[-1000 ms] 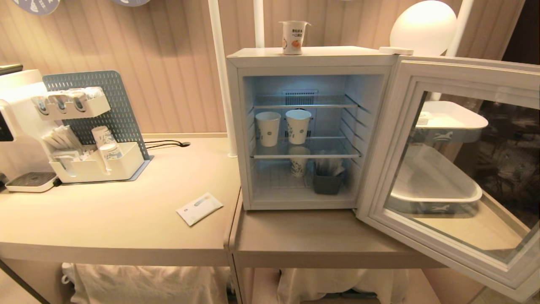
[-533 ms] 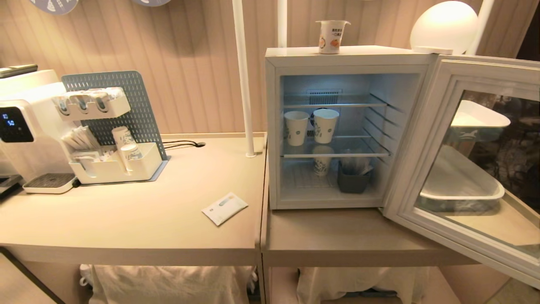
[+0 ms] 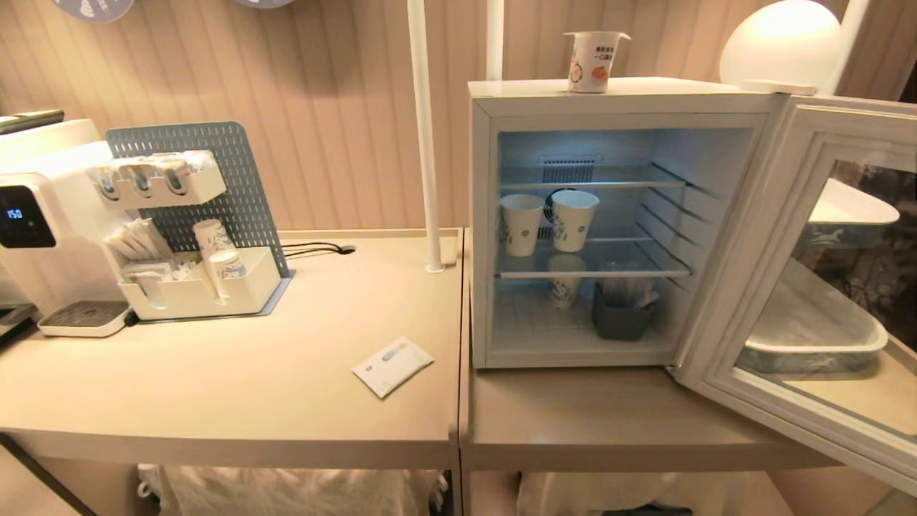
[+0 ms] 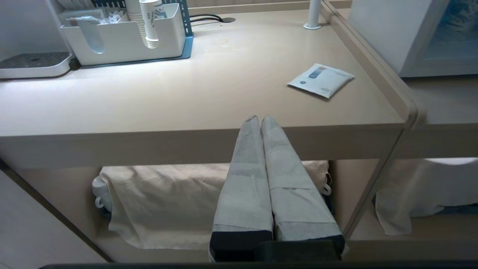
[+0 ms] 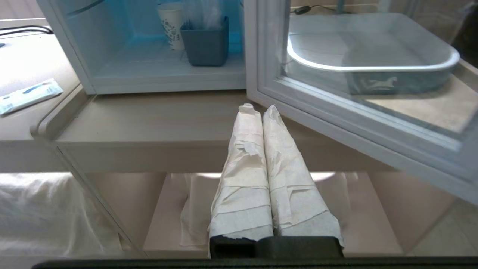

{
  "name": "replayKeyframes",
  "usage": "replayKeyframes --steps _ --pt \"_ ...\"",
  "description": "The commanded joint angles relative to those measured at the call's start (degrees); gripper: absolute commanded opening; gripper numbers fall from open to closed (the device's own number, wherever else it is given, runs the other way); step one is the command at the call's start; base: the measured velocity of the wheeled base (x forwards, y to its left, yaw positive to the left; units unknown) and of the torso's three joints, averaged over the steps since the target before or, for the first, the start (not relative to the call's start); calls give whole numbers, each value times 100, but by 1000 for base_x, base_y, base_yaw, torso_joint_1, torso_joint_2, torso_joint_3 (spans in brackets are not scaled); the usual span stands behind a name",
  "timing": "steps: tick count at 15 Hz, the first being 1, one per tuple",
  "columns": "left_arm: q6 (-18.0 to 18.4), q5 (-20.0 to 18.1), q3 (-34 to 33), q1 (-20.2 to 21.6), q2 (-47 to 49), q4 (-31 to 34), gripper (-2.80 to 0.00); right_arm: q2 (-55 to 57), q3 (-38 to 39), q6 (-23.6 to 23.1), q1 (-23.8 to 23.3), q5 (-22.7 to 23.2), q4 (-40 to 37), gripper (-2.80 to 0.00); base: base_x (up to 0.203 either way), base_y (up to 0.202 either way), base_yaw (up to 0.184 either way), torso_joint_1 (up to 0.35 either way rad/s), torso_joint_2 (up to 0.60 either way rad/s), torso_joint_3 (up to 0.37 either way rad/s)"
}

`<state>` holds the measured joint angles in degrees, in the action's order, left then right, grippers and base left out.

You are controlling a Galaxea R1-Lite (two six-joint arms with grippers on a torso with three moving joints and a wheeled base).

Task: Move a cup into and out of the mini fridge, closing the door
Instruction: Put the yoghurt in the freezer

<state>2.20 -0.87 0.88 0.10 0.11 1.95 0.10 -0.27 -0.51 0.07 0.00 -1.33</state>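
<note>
The cup [image 3: 594, 61], small and white with an orange fruit picture and a wide flat lid, stands on top of the mini fridge [image 3: 623, 93]. The door [image 3: 809, 287] hangs wide open to the right, its glass window facing me. Two taller paper cups [image 3: 551, 222] stand on the middle glass shelf inside. Neither arm shows in the head view. My left gripper [image 4: 260, 118] is shut and empty, low in front of the left table's edge. My right gripper [image 5: 257, 108] is also shut and empty, in front of the fridge table, near the door's lower frame [image 5: 336, 127].
On the left table [image 3: 215, 373] sit a white packet [image 3: 392, 366], a drinks machine [image 3: 36, 229] and a pegboard organiser [image 3: 193, 236] with cups. A grey bin [image 3: 622, 315] and another paper cup [image 3: 564, 283] sit on the fridge floor. White trays [image 3: 817, 330] lie behind the door. Cloth bundles [image 4: 168, 201] sit under the tables.
The whole head view has shifted: the fridge and tables now lie further right in the picture, so the camera has moved. Nothing on the tables has moved.
</note>
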Motion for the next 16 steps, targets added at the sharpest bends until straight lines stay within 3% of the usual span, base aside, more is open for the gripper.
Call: replayKeyframes --steps 1,5,8,12,16 --pt "0 -1 -9 -1 -2 -2 -280 8 0 -2 1 0 1 -280 194 0 -1 3 7 6" --pt "-27 8 -9 -1 -2 -19 -280 8 9 -1 10 0 10 -280 180 0 1 5 2 4" --pt "-40 8 -9 -1 -2 -19 -280 -2 -177 -85 9 17 82 -280 19 0 -1 4 4 -1" --pt "-151 78 -9 -1 -2 -19 -280 1272 -2265 -146 10 13 -65 -280 0 0 0 0 0 0" --pt "-158 87 -9 -1 -2 -19 -280 3209 -3421 -326 35 153 472 -280 0 0 0 0 0 0"
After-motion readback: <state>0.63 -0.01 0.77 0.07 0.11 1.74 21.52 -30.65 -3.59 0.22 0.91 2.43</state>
